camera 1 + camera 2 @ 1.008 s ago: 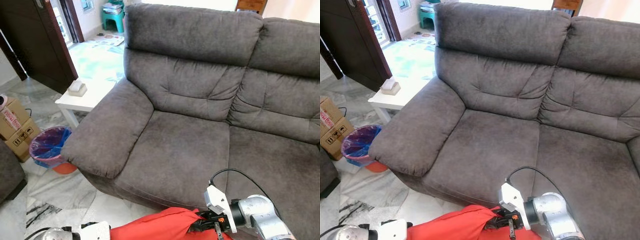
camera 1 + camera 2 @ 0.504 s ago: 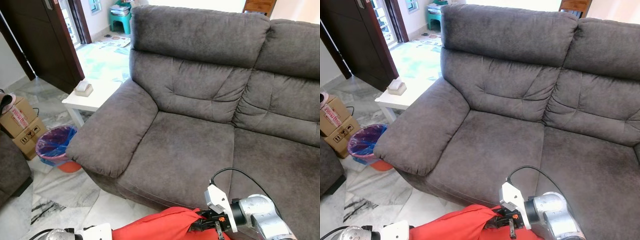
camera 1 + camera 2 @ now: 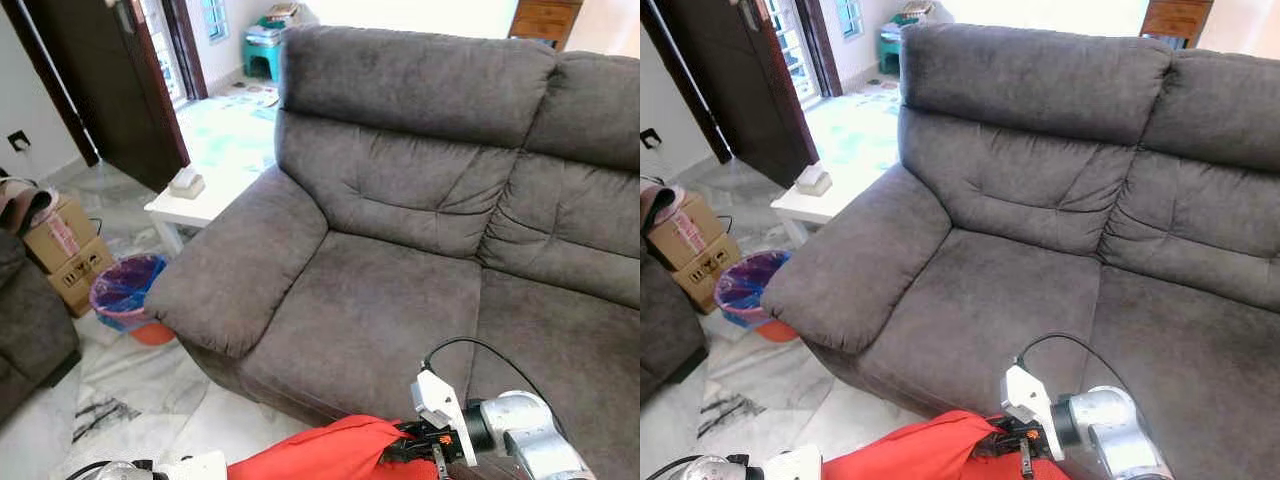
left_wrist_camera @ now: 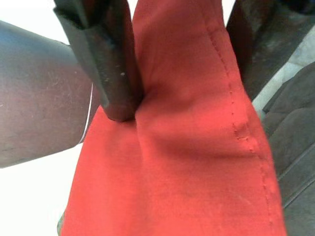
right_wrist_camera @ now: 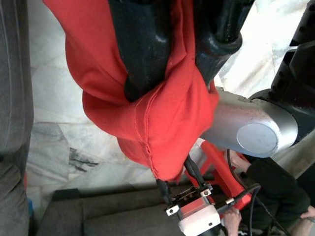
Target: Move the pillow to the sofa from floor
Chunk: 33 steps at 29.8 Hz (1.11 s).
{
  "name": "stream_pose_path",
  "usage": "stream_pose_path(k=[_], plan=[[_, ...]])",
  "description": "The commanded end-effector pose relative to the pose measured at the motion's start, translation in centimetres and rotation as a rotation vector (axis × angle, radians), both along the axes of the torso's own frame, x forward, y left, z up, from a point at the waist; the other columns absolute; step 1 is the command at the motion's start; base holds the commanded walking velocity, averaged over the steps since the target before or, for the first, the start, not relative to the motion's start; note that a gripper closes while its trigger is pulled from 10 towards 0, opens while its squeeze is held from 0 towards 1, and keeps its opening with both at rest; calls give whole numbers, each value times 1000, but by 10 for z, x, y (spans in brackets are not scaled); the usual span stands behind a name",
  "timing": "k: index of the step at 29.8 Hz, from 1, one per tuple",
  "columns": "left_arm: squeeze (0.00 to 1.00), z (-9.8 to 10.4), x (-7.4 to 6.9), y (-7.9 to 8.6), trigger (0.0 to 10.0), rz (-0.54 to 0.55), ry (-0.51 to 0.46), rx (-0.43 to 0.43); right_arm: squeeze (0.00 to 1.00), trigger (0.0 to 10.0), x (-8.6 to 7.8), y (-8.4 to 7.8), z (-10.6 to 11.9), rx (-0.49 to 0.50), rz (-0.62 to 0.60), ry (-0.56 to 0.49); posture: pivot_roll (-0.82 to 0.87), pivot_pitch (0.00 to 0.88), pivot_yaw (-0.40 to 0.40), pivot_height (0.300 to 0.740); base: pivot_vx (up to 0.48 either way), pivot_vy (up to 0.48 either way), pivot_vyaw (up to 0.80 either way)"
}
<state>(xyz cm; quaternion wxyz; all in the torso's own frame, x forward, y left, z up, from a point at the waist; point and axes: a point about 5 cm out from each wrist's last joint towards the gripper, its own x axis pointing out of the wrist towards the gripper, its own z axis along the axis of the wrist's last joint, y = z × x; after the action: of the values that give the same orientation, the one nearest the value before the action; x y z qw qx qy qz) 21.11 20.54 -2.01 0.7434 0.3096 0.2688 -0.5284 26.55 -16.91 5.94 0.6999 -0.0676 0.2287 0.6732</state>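
Red pillow (image 3: 320,455) hangs low between the two arms, just in front of the sofa (image 3: 400,290) and up off the floor. The head views show the big grey seat beyond it, and the right gripper (image 3: 400,452) poking into the cloth from the right. The right wrist view shows more: its black fingers (image 5: 142,49) are closed tight on a bunched corner of the pillow. In the left wrist view, the left gripper (image 4: 179,54) has the red cloth between its fingers, with one finger pressed hard into a fold.

Past the seat's front edge the cushion is wide and bare. To the left are a white table (image 3: 195,200), a bin (image 3: 125,295) and boxes (image 3: 65,250) on the marble floor.

Since a second ago the whole picture has slid right and down. The pillow and both arms sit the same as before.
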Motion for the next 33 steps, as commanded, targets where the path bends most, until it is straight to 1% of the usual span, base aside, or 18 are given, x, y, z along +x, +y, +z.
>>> stream_pose_path(k=[1,19,24,26,30,31,33], plan=[[0,-2,-4,1,0,-16,19,3,0,10000,7,10,17,79,27,-81,91,104,8,740,0,0,0],[0,1,-2,0,0,-9,25,-21,0,10000,8,9,14,64,8,-82,94,104,9,740,0,0,0],[0,1,-1,0,0,6,26,-34,0,10000,8,9,14,64,5,-84,94,103,8,740,0,0,0],[0,3,1,-2,0,29,15,-61,0,10000,8,10,13,63,4,-85,96,104,7,740,0,0,0],[0,5,3,-3,0,50,5,-82,0,10000,8,11,12,61,4,-85,97,104,7,740,0,0,0],[0,7,5,-4,0,69,2,-111,0,10000,8,11,12,62,3,-84,97,104,7,740,0,0,0],[0,8,5,-5,0,70,2,-116,0,10000,7,11,12,61,2,-84,97,104,7,740,0,0,0]])
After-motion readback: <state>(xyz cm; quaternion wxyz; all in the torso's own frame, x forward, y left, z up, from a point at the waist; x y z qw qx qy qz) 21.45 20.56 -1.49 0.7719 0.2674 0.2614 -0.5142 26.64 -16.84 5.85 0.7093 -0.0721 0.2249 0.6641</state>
